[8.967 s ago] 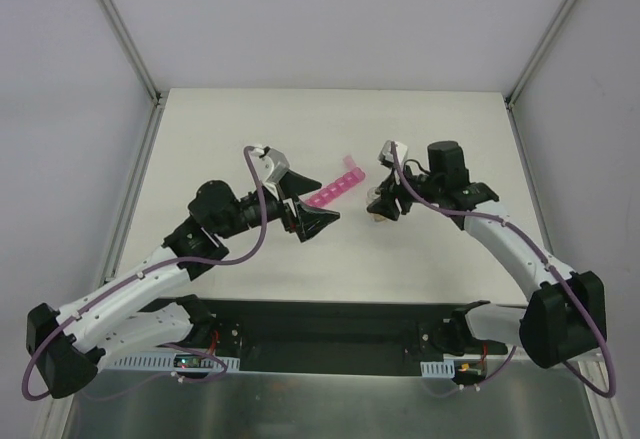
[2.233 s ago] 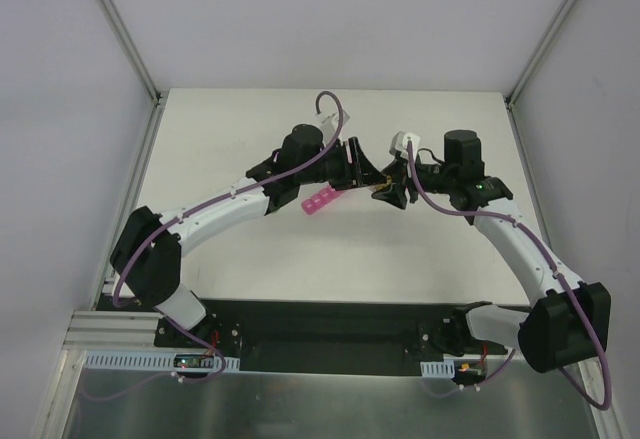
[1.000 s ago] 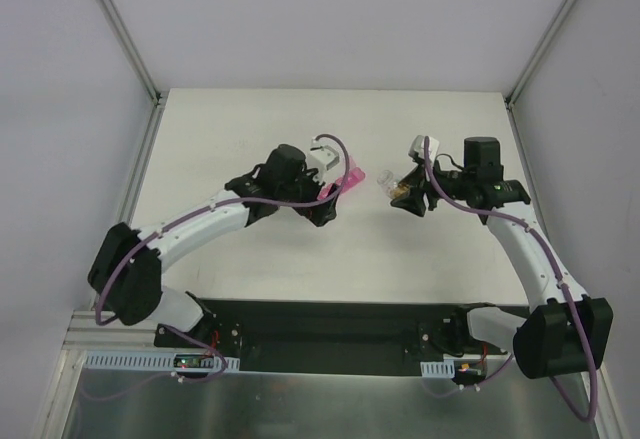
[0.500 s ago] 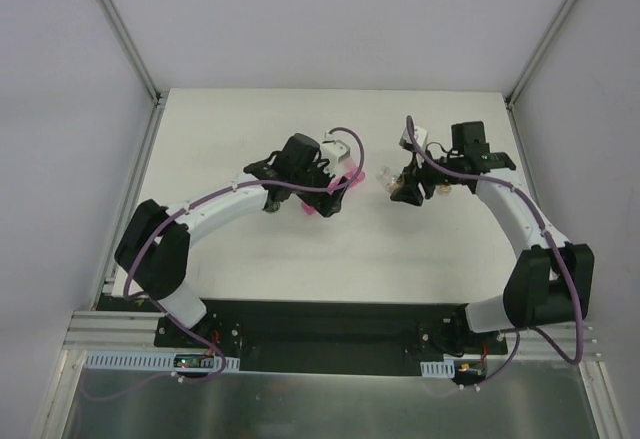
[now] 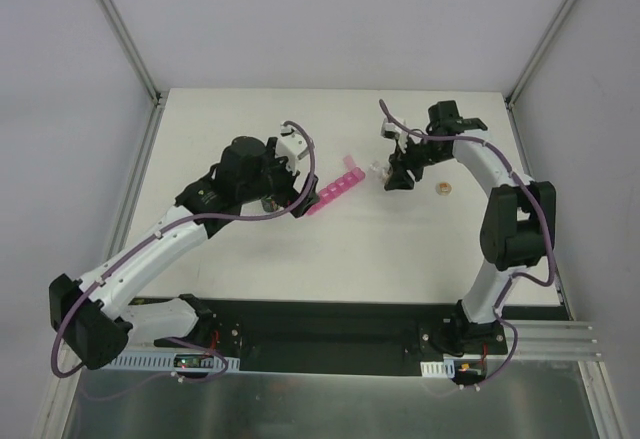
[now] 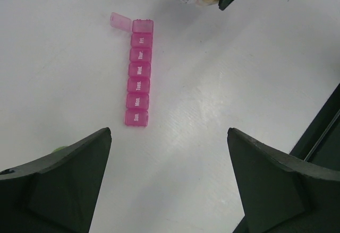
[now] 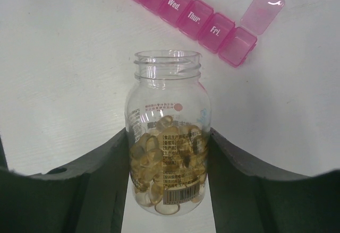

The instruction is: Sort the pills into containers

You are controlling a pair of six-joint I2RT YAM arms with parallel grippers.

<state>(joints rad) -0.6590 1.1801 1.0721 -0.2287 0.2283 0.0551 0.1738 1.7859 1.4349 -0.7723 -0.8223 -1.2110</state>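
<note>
Left claw (image 6: pixel 169 132): you've got it spread wide with nothing between the fingers, sitting at the near end of the pink organizer (image 6: pixel 139 74), not touching it. A sliver of something green (image 6: pixel 59 149) shows at the left finger's edge; can't tell what it is.

The organizer lies flat on the worktop (image 5: pixel 220 129), mid-table between the two arms, as one row of compartments. Day labels are readable on the lids, Sun at the end near the left claw, running through to Fri. Those lids are down. The far end compartment (image 7: pixel 237 46) is uncovered, its lid (image 6: pixel 120 20) flipped back. Can't see anything inside it from these views.

Right claw (image 7: pixel 167 132): you've got it clamped on the clear bottle (image 7: pixel 167 95), one finger on each side of the lower body. There's no cap on the bottle, and its mouth points toward the organizer's uncovered end, close to it but apart.

Pills (image 7: pixel 164 153): amber capsules, all in the bottle's lower half.

Right of that claw, a small brown round piece (image 5: pixel 440 190) lies on the worktop.
</note>
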